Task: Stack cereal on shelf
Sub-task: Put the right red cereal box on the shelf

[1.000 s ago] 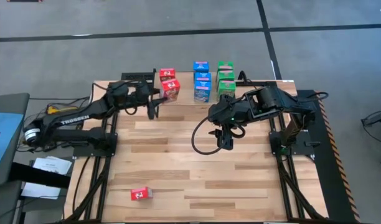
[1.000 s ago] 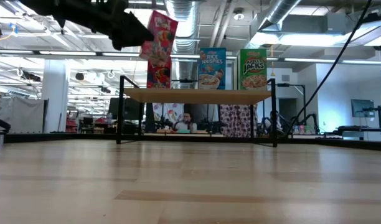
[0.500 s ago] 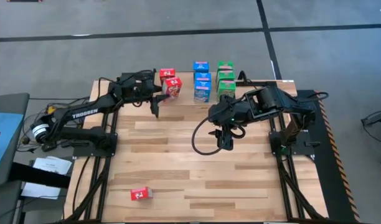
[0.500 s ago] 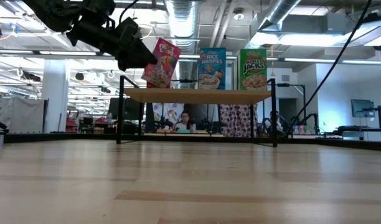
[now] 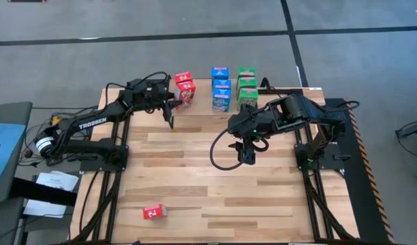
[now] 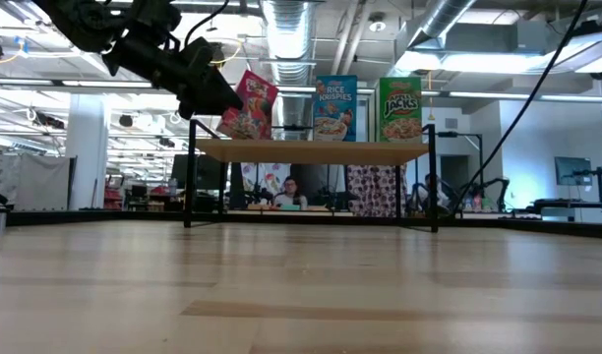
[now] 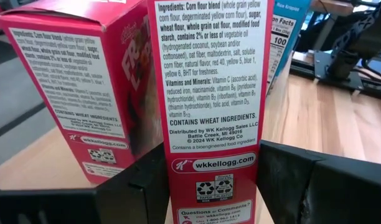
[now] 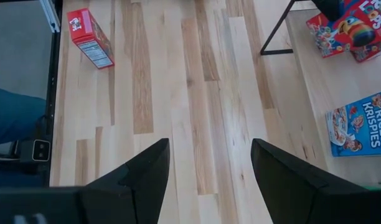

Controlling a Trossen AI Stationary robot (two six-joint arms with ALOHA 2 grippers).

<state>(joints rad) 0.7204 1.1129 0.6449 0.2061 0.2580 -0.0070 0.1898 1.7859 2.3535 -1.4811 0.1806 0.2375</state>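
Note:
The shelf (image 5: 202,95) stands at the table's far edge. On its top stand one red cereal box (image 5: 183,79), blue boxes (image 5: 221,86) and green boxes (image 5: 246,83). My left gripper (image 5: 176,100) is shut on a second red box (image 6: 247,105) at the shelf's left end, right beside the standing red box (image 7: 78,93). My right gripper (image 5: 246,155) hangs open over the middle of the table, and nothing is between its fingers (image 8: 141,177). A third red box (image 5: 154,212) lies flat on the table near the front edge. My left gripper pinches the red box by its two broad faces, near the lower end of its narrow side panel (image 7: 209,180), one finger (image 7: 144,190) on each side. The fingers come nearly level from the table's left. The box is tilted, its top leaning right, and its lower end (image 6: 230,133) is just at the shelf top (image 6: 311,149). Whether it rests there I cannot tell.
Bare tabletop lies between the shelf and the lying red box (image 8: 91,37). The shelf's thin black legs (image 6: 190,182) stand at the far edge. A black cable (image 5: 215,153) loops below my right arm. A person sits in the room behind the shelf.
My left gripper has moved down and toward the table's far edge with the red box, and it has rolled. The box has sunk from well above the shelf to the level of the shelf top and has tipped further over.

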